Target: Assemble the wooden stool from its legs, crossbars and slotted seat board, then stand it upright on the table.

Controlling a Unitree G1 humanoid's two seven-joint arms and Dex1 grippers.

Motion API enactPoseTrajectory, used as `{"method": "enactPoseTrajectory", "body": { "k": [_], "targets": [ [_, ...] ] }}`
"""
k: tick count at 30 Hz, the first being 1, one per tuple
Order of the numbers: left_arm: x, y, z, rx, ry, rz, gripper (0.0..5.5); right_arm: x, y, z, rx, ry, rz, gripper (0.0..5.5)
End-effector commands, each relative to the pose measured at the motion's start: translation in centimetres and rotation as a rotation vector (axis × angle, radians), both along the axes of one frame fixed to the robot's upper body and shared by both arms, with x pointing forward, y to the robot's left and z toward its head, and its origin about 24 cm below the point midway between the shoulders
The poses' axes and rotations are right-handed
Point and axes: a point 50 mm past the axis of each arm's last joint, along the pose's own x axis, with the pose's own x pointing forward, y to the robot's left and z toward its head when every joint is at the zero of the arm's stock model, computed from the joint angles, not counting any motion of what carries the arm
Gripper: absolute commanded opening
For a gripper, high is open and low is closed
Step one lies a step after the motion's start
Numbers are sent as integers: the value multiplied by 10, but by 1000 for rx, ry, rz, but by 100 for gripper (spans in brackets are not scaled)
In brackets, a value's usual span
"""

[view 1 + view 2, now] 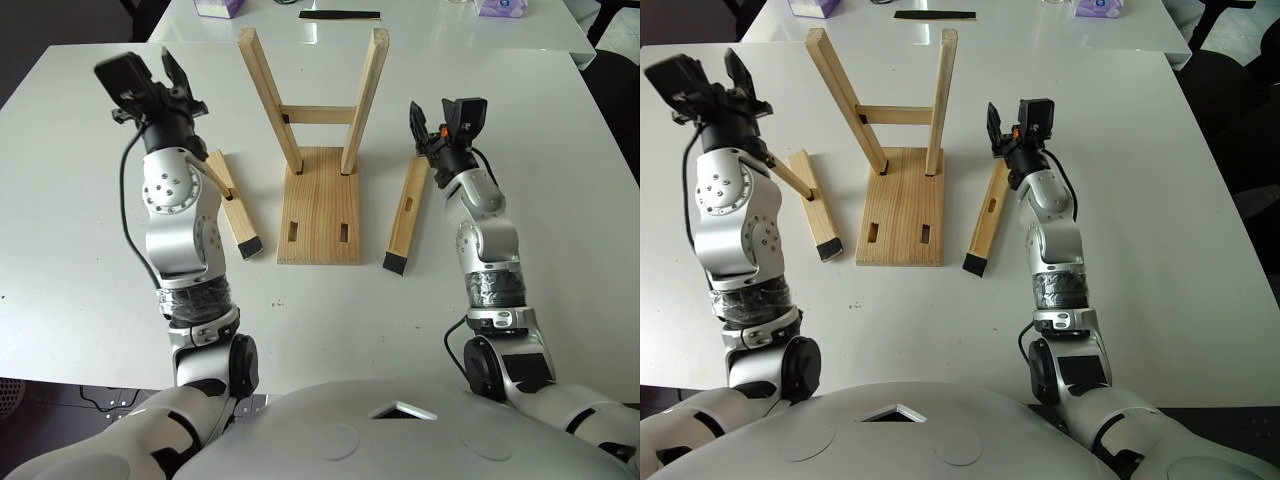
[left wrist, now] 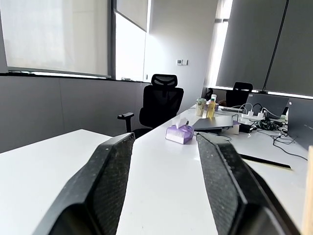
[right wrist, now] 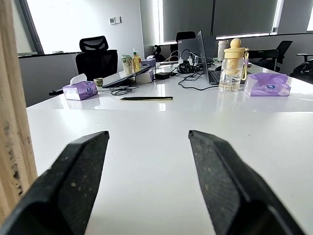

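Half built: two legs (image 1: 262, 95) with crossbar (image 1: 318, 114) seated in far slots of seat board (image 1: 320, 205), flat on tabletop (image 1: 80, 200) at frame centre. Left to fit: loose leg (image 1: 236, 207) left of board, another (image 1: 407, 215) right; then upend. Board's long axis top-to-bottom of frame. Left jaws, right jaws open, empty.

My left arm (image 1: 180, 215) covers the upper end of the loose leg piece (image 1: 240, 222) beside the seat board (image 1: 320, 215), so I cannot tell how far it runs. A wooden leg (image 3: 12, 122) and a sliver of wood (image 2: 308, 196) are cut by my wrist views' edges. Two purple packs (image 1: 218, 8) are cut by the head view's top edge.
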Motion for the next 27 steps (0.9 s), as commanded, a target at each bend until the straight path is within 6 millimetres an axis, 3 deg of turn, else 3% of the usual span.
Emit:
{"method": "enactPoseTrajectory", "body": {
  "k": [1, 6, 10, 14, 17, 19, 22, 25, 27],
  "targets": [
    [0, 9, -37, -73, 147, 25, 236, 5, 0, 4, -17, -17, 11, 301],
    [5, 12, -49, -115, 168, 11, 236, 7, -1, 4, -22, -16, 11, 301],
    [2, 12, -14, -91, -25, 16, 236, 7, 1, 4, -21, -20, 22, 301],
    [-20, 24, 30, 109, -194, 166, 236, 4, -2, 2, -21, -16, 14, 301],
    [-39, 42, 38, 169, -160, 291, 236, -1, -5, -2, -21, -4, -1, 301],
    [-50, 50, 24, 166, -58, 335, 236, -4, -6, -5, -22, 4, -7, 301],
    [-72, 53, -22, 63, 186, 342, 236, -7, -6, -9, -22, 14, -13, 301],
    [-95, 41, -66, -20, 412, 247, 236, -10, -7, -10, -25, 19, -22, 301],
    [-103, 27, -82, -62, 492, 136, 236, -10, -7, -10, -34, 19, -18, 301]
  ]
}}
